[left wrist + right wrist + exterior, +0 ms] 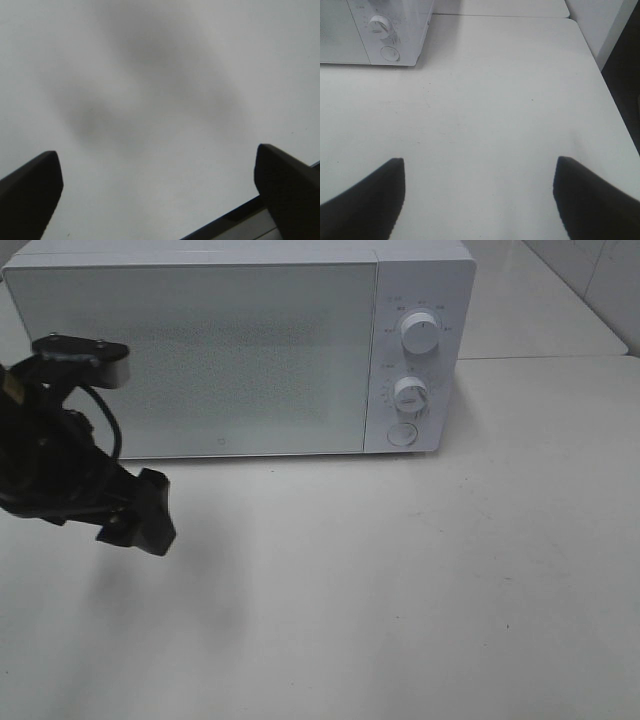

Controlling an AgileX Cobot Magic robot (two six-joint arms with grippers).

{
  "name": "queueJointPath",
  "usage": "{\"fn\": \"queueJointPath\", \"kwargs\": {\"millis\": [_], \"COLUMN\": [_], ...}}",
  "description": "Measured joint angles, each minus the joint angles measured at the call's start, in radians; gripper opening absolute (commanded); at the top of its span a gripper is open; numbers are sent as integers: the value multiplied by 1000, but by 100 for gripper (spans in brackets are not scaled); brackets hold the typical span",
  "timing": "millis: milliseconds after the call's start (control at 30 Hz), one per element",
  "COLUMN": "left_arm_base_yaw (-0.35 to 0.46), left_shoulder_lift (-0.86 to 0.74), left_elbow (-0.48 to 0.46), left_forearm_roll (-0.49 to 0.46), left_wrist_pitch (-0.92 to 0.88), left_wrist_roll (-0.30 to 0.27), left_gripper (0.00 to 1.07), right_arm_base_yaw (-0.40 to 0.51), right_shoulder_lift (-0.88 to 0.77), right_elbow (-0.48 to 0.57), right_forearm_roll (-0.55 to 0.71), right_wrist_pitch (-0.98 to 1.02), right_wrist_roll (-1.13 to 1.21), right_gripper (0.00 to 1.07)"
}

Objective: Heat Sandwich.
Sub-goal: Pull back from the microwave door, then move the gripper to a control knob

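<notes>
Left gripper (156, 160): jaws wide apart, nothing between them, only bare surface (400, 590) and its own blurred shadow under it. In the overhead view it sits at 9 o'clock, arm cut off by the frame edge, and the fingers are seen end-on, so the gap doesn't read from there. The dark strip (235, 220) at the corner of the left wrist view is out of focus, possibly an edge of something.

Right gripper (479, 162): jaws apart, empty, over bare surface. Outside the overhead frame. Only the finger tips show.

Microwave (200, 360) at 12 o'clock overhead, door (190, 355) shut. Door is frosted, so the interior is unreadable. Two dials (421, 332) and a button (401, 433) at its 3 o'clock side, labels too small to read.

Sandwich: not visible in any view, so I can't tell where it is.
</notes>
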Motion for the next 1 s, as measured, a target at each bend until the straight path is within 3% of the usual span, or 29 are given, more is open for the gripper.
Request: {"fn": "queueJointPath", "kwargs": {"millis": [100, 333, 733, 1000], "left_arm_base_yaw": [53, 279, 544, 581], "left_shoulder_lift": [-15, -72, -240, -399], "left_elbow": [0, -2, 27, 119], "left_forearm_roll": [-4, -18, -18, -19], "left_wrist_pitch": [47, 226, 374, 396], "left_wrist_roll": [-2, -2, 14, 14], "left_gripper": [98, 98, 98, 98], "right_arm_base_yaw": [0, 0, 0, 0], "right_shoulder_lift": [0, 0, 0, 0], "right_elbow": [0, 0, 0, 0], "right_forearm_roll": [0, 0, 0, 0], "right_wrist_pitch": [0, 0, 0, 0], "right_wrist_roll": [0, 0, 0, 0], "right_gripper": [74, 74, 74, 74]}}
